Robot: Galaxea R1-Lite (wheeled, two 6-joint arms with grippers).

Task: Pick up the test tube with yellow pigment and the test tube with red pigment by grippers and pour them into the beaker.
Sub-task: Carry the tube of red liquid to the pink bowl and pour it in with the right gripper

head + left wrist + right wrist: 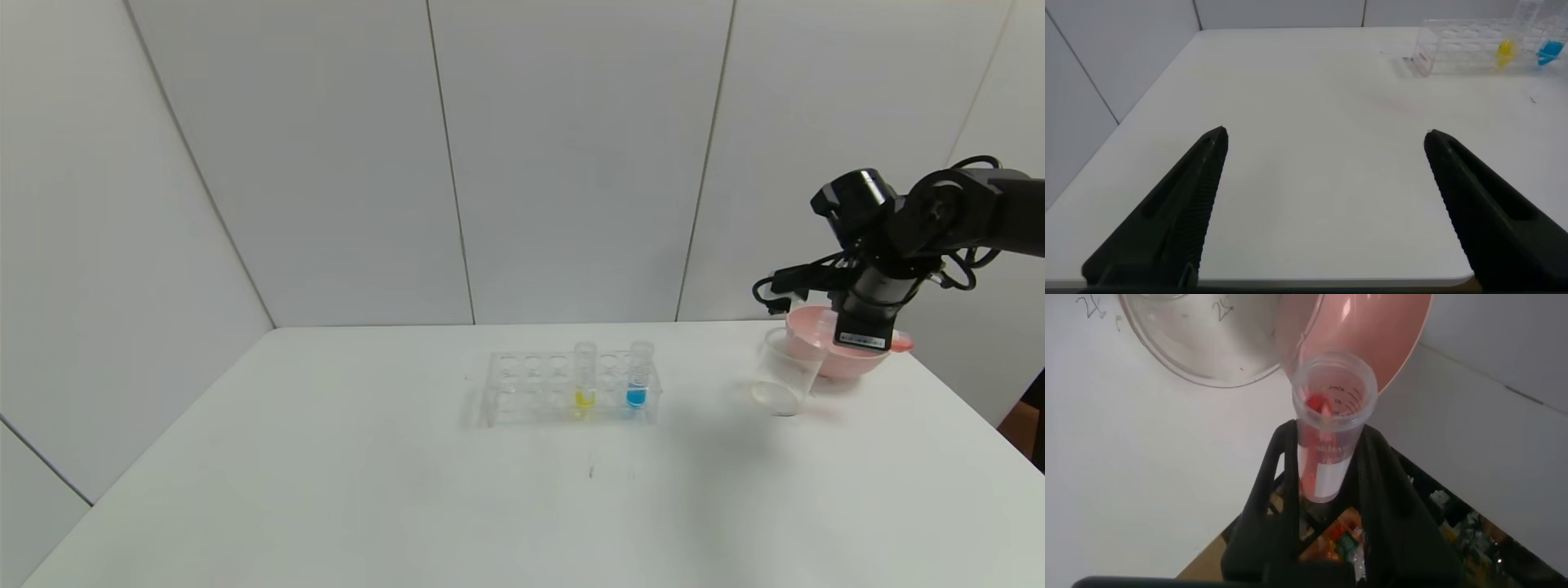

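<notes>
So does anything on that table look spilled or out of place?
Nothing looks spilled. The right tool grips the red tube near the beaker and pink bowl; yellow tube and blue tube stand upright in the rack.

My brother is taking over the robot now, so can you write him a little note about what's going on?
Right gripper: shut on the test tube with red pigment, held above the beaker and the pink bowl at the table's right side. Red is in the tube; the beaker looks empty.
Left gripper: open, idle over the bare table.
The test tube with yellow pigment stands in the tube rack beside the blue tube.
Done: red tube picked.
Left: pour red, then fetch and pour yellow.
</notes>
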